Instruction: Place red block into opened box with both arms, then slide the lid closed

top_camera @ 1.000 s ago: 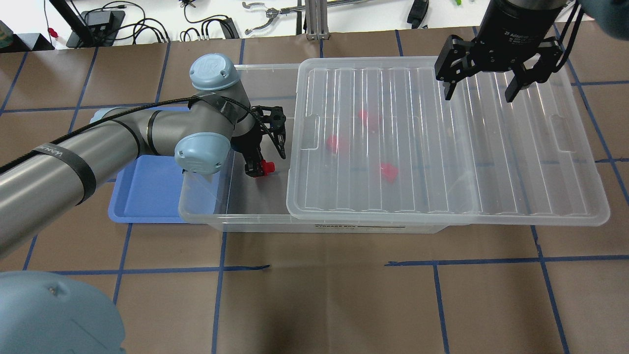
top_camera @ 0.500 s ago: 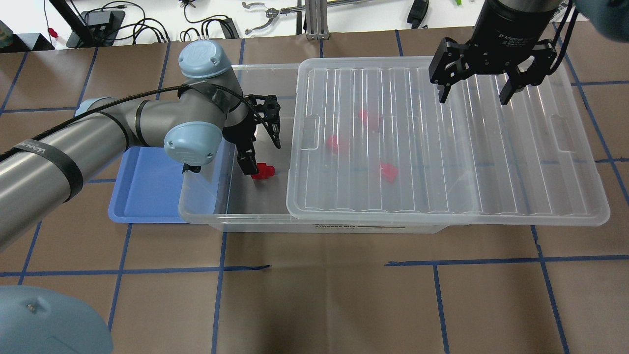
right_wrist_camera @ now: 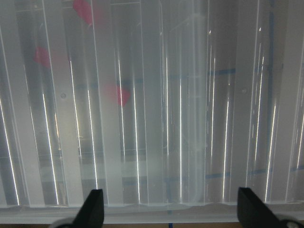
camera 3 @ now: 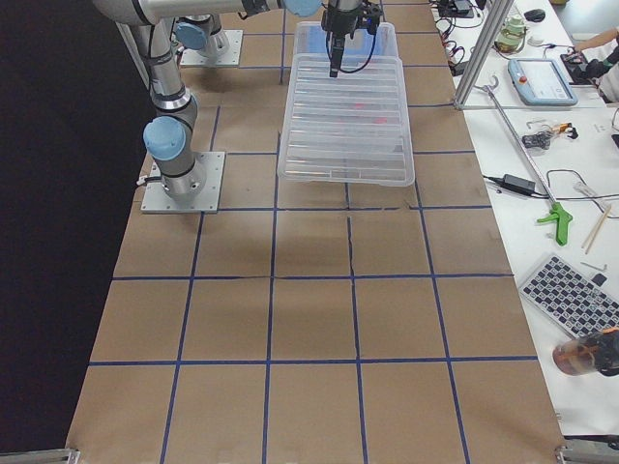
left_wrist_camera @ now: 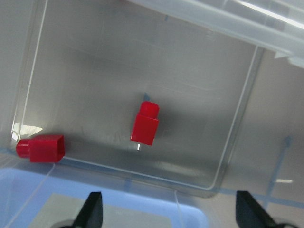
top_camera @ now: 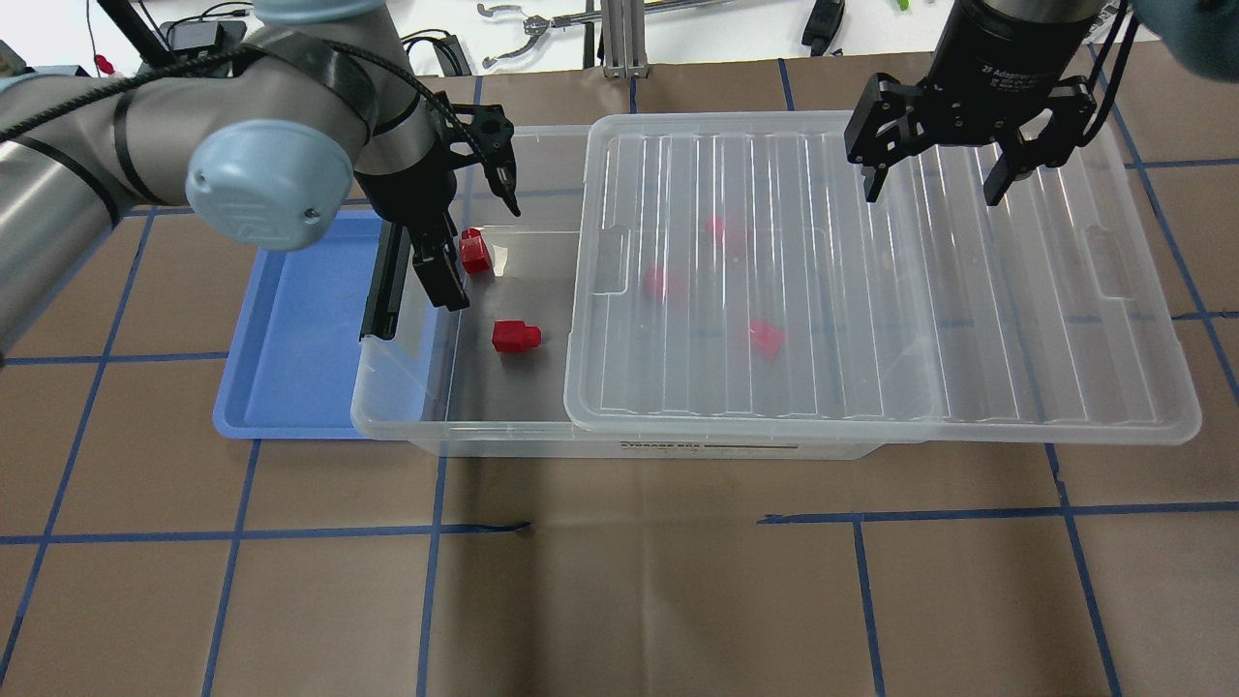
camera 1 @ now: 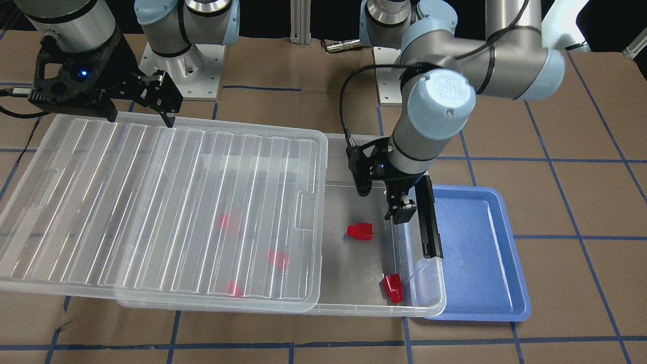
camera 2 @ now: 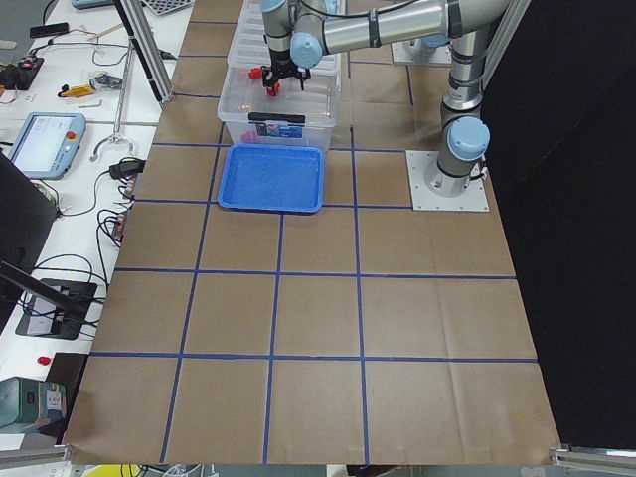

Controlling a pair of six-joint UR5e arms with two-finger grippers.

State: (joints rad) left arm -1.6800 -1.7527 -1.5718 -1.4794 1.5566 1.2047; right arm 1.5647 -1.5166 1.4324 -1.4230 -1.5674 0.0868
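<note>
The clear box [top_camera: 387,426] [camera 1: 429,308] lies across the table, its ribbed lid [top_camera: 871,290] [camera 1: 151,202] slid right so the left end is uncovered. Two red blocks lie on the uncovered floor, one [top_camera: 515,336] [camera 1: 360,231] [left_wrist_camera: 146,123] in the middle, another [top_camera: 474,252] [camera 1: 393,288] [left_wrist_camera: 42,148] by the end wall. Three more show blurred under the lid [top_camera: 726,232]. My left gripper [top_camera: 474,237] [camera 1: 381,202] [left_wrist_camera: 168,194] hangs open and empty above the open end. Over the lid's far edge my right gripper [top_camera: 931,184] [camera 1: 139,116] [right_wrist_camera: 169,191] is open.
A blue tray [top_camera: 290,368] [camera 1: 480,253] [camera 2: 273,179] sits against the box's left end, beside the black latch bar [top_camera: 387,281]. Cables and tools lie beyond the table's far edge [top_camera: 426,48]. Brown paper with blue tape lines [top_camera: 629,581] covers the table.
My left gripper has risen and drawn back from the middle red block, which stays on the box floor. The arm's move uncovers the second block. My right gripper shifted slightly left.
</note>
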